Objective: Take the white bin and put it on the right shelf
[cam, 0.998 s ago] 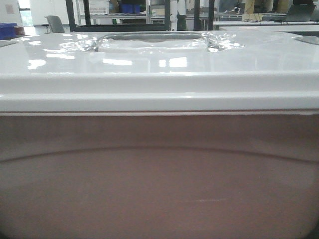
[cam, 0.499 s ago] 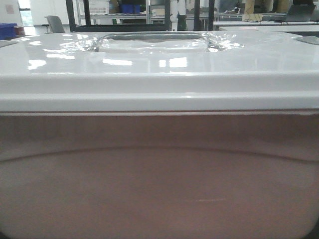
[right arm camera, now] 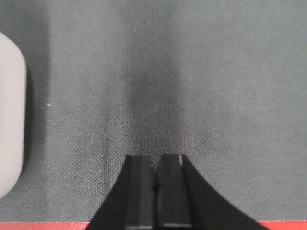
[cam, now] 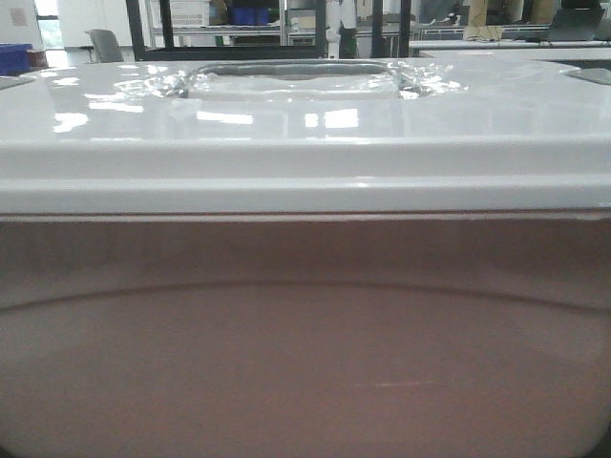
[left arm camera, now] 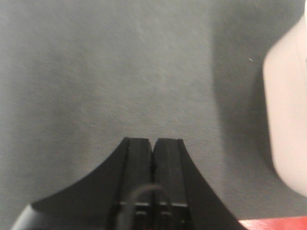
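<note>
The left tool point(left arm camera: 152, 143), two black fingers pressed flat together with nothing between them, hangs over a grey woven surface point(left arm camera: 96, 72). At its 3 o'clock, apart from it, shows a rounded corner of the white bin point(left arm camera: 288, 110), a large tub of pale pinkish translucent plastic with a thick glossy white lid. In the front view the white bin fills the frame, its recessed handle point(cam: 291, 78) at 12 o'clock. The right tool point(right arm camera: 154, 160) mirrors the left: closed and empty, with the bin's other corner at its 9 o'clock. So the bin sits between the two arms, ungrasped, and the step in hand is likely the approach to the grab. The next move probably calls for both tools to press in on the bin's sides together and evenly, perhaps under the rim, since neither jaw could span such a tub. The right shelf cannot be picked out with certainty here.
</note>
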Robot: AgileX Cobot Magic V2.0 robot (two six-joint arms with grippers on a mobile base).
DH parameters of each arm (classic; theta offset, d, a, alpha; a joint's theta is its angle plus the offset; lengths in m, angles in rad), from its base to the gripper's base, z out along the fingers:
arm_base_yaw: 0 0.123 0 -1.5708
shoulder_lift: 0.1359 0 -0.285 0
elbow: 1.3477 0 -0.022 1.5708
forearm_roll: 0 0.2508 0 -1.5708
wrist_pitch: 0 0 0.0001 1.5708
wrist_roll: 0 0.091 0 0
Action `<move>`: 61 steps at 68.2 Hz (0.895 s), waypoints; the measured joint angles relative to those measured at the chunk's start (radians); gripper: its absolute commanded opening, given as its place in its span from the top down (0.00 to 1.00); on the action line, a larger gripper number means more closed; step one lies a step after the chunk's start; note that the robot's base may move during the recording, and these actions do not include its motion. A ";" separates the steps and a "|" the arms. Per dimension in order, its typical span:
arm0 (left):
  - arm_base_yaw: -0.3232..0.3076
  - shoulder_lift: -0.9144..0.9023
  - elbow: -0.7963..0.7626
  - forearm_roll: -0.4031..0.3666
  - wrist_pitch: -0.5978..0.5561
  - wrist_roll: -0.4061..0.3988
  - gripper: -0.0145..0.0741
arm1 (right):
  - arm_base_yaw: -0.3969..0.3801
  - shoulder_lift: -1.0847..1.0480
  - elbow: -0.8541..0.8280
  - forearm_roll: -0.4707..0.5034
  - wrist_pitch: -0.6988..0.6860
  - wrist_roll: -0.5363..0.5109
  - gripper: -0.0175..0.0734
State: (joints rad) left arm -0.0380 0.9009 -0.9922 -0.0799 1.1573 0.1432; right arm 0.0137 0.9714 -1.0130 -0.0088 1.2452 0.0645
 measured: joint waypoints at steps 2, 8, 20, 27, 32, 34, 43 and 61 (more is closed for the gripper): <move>0.000 0.012 -0.002 -0.014 0.000 0.000 0.97 | 0.000 0.015 0.000 0.000 0.000 0.000 0.75; 0.000 0.048 -0.004 -0.041 0.000 0.000 0.97 | 0.000 0.046 0.000 0.000 0.000 -0.002 0.75; 0.000 0.130 -0.004 -0.076 -0.007 0.000 0.97 | 0.000 0.058 0.000 0.000 0.000 -0.002 0.75; 0.000 0.178 -0.004 -0.088 -0.013 0.000 0.97 | 0.000 0.058 0.000 0.000 0.000 0.000 0.75; 0.000 0.210 -0.004 -0.090 -0.015 0.000 0.97 | 0.000 0.062 0.000 0.000 0.000 0.003 0.75; 0.000 0.222 -0.004 -0.090 -0.018 0.000 0.97 | 0.000 0.067 0.000 0.000 0.000 0.003 0.74; 0.000 0.265 -0.004 -0.090 -0.031 0.000 0.96 | 0.000 0.098 0.000 0.000 0.000 0.005 0.74; 0.000 0.273 -0.004 -0.107 -0.053 0.000 0.61 | 0.000 0.139 0.000 0.000 0.000 0.011 0.45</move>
State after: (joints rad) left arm -0.0380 1.1741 -0.9958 -0.1865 1.1043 0.1432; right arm 0.0137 1.1107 -1.0130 -0.0088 1.2455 0.0758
